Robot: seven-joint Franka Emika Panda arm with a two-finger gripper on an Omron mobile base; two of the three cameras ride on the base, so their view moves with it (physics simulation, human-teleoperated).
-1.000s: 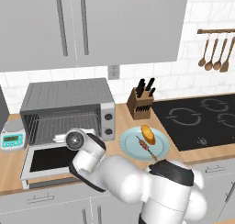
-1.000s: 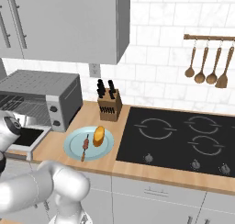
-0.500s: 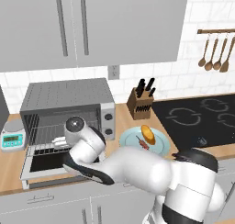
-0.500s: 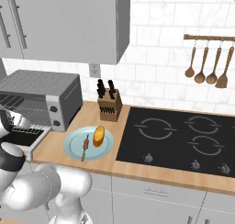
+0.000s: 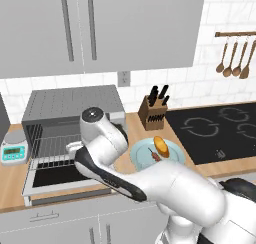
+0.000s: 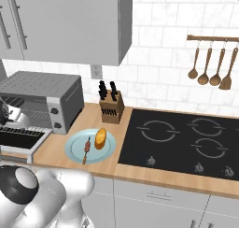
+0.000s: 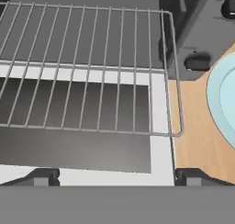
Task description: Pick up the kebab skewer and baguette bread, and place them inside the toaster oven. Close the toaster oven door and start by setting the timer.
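While the gripper (image 7: pixel 112 175) hangs over the front of the toaster oven (image 5: pixel 75 115), its two dark fingertips (image 7: pixel 43 176) stand spread wide apart with nothing between them. Beneath them lies the toaster oven door (image 7: pixel 78 149), dropped flat, its dark glass pane framed in pale metal. A wire rack (image 7: pixel 87 67) juts out of the oven mouth over the door, and its front right corner reaches past the door's right edge, above bare wooden counter (image 7: pixel 197 136). The strip of counter between that corner and the rim of the light blue plate (image 7: pixel 222 99) is narrow.

From the left base view, the white arm rises from the lower right, sweeps left across the cabinet fronts and bends up, its dark-capped joint sitting in front of the oven's right panel. The wrist turns down toward the open door (image 5: pixel 55 180).

The plate (image 5: pixel 172 155) sits just right of the oven, and on it lie the baguette bread (image 5: pixel 160 145) and the kebab skewer (image 5: pixel 153 154), side by side and close together. Behind the plate, against the tiled wall, stands a knife block (image 5: pixel 152 115). Right of that is a black cooktop (image 5: pixel 220 130), with wooden spoons (image 5: pixel 232 60) hanging above it. A small white scale (image 5: pixel 12 150) sits on the counter left of the oven. Grey wall cabinets (image 5: pixel 100 28) overhang the oven, well above its top.
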